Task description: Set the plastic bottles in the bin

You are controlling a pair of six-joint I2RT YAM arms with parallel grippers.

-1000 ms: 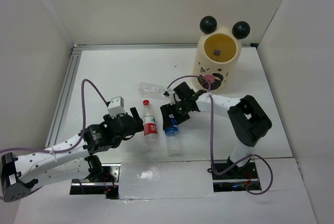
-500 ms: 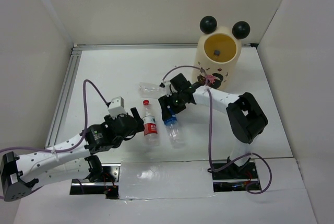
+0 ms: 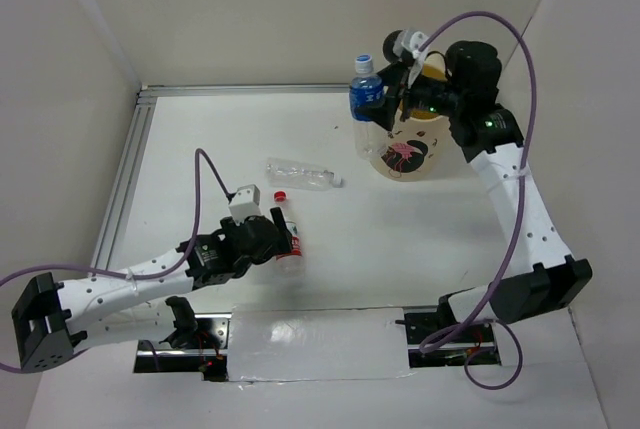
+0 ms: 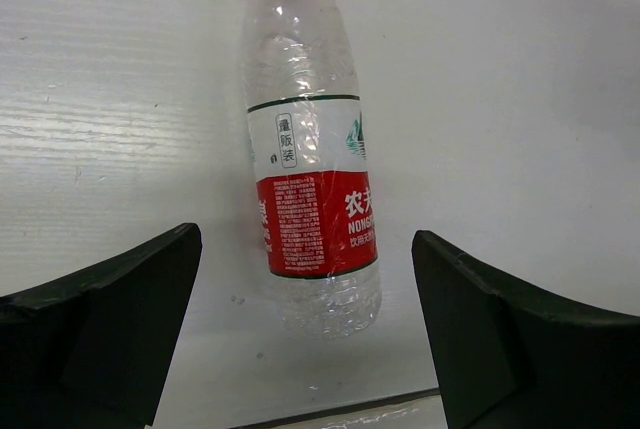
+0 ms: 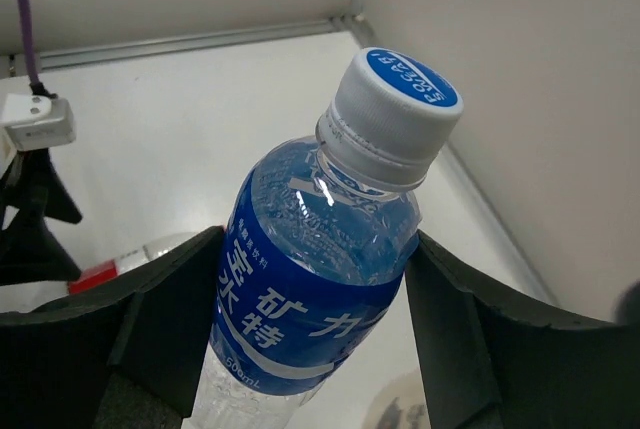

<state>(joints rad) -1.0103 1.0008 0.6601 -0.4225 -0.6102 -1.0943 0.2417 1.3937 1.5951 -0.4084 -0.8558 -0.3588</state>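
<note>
Blue-labelled bottle (image 3: 366, 99) in right pincer (image 3: 384, 106), beside bin (image 3: 441, 152)

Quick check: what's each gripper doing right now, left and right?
Left gripper: open, straddling the red-labelled bottle on the table, not gripping it.
Right gripper: shut on the blue-labelled bottle, held up near the bin.

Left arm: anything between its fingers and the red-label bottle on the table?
Nothing visible. The open left fingers flank the red-labelled bottle, which lies bare on the table. The clear bottle lies apart, farther back.
</note>
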